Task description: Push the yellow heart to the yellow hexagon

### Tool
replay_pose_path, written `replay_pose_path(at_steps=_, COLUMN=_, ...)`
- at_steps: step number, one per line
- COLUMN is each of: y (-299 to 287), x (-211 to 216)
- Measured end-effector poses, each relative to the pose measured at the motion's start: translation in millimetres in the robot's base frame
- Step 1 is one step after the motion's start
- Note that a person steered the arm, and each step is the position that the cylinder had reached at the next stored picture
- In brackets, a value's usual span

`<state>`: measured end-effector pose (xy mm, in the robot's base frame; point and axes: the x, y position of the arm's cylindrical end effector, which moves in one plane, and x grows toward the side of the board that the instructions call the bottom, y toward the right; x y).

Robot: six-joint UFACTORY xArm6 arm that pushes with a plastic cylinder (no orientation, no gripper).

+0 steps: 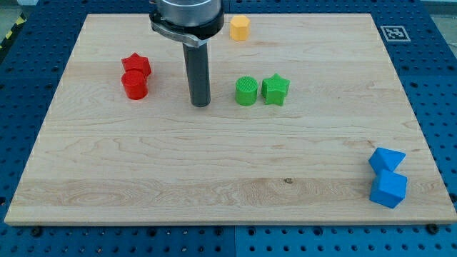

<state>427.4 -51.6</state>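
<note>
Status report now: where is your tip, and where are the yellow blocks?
My tip on board, left of green cylinder. Yellow hexagon at view's top. Yellow heart not visible. Green star beside cylinder.

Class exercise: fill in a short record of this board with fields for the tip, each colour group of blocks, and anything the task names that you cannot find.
tip: my tip rests between the red and green pairs
red: star touching cylinder, left
green: cylinder beside star, centre
blue: two blocks, bottom right
yellow: hexagon, top
missing: yellow heart not visible
</note>
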Motion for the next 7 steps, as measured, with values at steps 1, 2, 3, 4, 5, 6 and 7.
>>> replay_pose_path(at_steps=1, y=0.0, x=0.0)
replay_pose_path(at_steps=2, y=0.0, x=-0.4)
replay_pose_path(at_steps=3, y=0.0, x=-0.5)
replay_pose_path(at_steps=4, y=0.0, x=-2.5)
replay_pose_path(at_steps=5, y=-0.1, x=-3.8)
replay_pose_path(at_steps=6, y=-0.1, x=-25.6)
replay_pose_path(at_steps=7, y=-0.1, x=-48.8)
